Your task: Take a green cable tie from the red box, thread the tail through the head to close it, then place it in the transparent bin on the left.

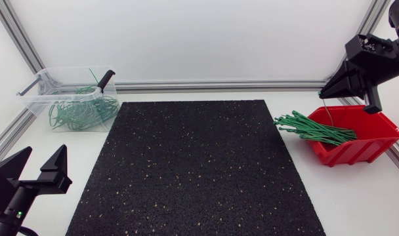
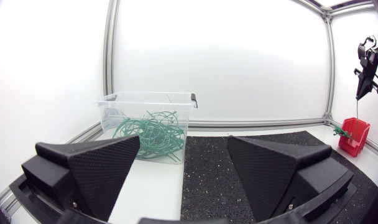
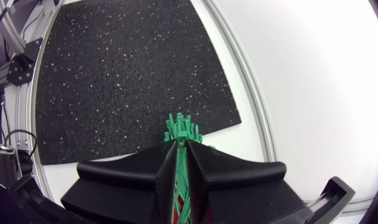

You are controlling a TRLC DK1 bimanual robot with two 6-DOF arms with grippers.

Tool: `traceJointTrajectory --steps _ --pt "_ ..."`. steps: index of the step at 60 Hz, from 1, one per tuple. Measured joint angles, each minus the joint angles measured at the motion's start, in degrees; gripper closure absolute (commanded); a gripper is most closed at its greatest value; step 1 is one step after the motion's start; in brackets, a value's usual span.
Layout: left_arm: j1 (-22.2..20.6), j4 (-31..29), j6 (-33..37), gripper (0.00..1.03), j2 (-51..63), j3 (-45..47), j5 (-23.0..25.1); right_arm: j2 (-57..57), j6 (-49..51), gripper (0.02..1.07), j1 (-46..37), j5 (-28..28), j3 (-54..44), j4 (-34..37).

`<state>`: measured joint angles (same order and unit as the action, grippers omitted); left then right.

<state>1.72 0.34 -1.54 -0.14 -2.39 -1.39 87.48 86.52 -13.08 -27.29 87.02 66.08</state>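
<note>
The red box (image 1: 378,131) stands at the right edge of the table, with a bundle of green cable ties (image 1: 311,128) sticking out over its left rim. My right gripper (image 1: 325,94) hangs above the box, shut on one green cable tie (image 1: 329,113) that dangles toward it. In the right wrist view the tie (image 3: 178,163) runs between the closed fingers, with the bundle (image 3: 179,127) below. The transparent bin (image 1: 35,99) at the back left holds several closed green ties (image 1: 81,111). My left gripper (image 1: 39,167) stands open at the front left, holding nothing.
A black speckled mat (image 1: 193,170) covers the middle of the table. A black clip handle (image 1: 105,80) sits on the bin's right rim. In the left wrist view the bin (image 2: 145,98) stands ahead of the open gripper (image 2: 183,168), and the red box (image 2: 354,135) is far off across the mat.
</note>
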Motion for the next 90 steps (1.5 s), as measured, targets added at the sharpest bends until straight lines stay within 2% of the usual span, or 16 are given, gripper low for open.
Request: traceJointTrajectory --steps 11,16,34,47,55,63,69,74,83,90 --pt "0.0 0.0 0.0 0.05 0.0 0.0 0.0 1.5 -2.2 0.93 -3.3 -8.4 6.8 5.9" --pt "0.0 0.0 0.0 0.05 0.0 0.0 0.0 2.0 -4.2 0.93 -4.0 -11.0 7.4 6.2" --pt "0.0 0.6 0.0 0.05 -0.2 0.0 -0.2 2.0 -22.2 1.0 -1.7 -18.0 15.3 6.1" --pt "-0.4 -1.0 0.0 0.05 3.8 -3.6 -0.2 -0.3 -36.0 1.01 4.8 -17.8 16.9 4.0" --pt "-1.4 -4.6 -0.5 0.05 15.8 -13.3 0.3 -3.1 -42.8 1.01 10.4 -15.8 16.9 2.8" --pt "-2.0 -10.6 -2.9 0.06 23.0 -21.3 4.4 -5.9 -49.9 1.01 15.9 -11.3 15.6 -1.2" --pt "-5.7 -12.9 -5.4 0.06 26.3 -25.2 4.3 -9.2 -54.6 1.01 22.0 -5.7 10.7 -5.4" --pt "-12.5 -13.9 -8.2 0.06 29.7 -28.1 1.0 -11.8 -59.1 1.01 28.2 -1.0 5.2 -10.1" --pt "-25.6 -14.1 -11.1 0.06 35.7 -31.3 -7.0 -13.4 -64.8 1.01 34.6 3.1 -1.0 -15.2" --pt "-31.9 -13.8 -13.1 0.06 40.6 -34.2 -8.2 -13.4 -68.7 1.01 37.7 4.5 -3.9 -18.5"
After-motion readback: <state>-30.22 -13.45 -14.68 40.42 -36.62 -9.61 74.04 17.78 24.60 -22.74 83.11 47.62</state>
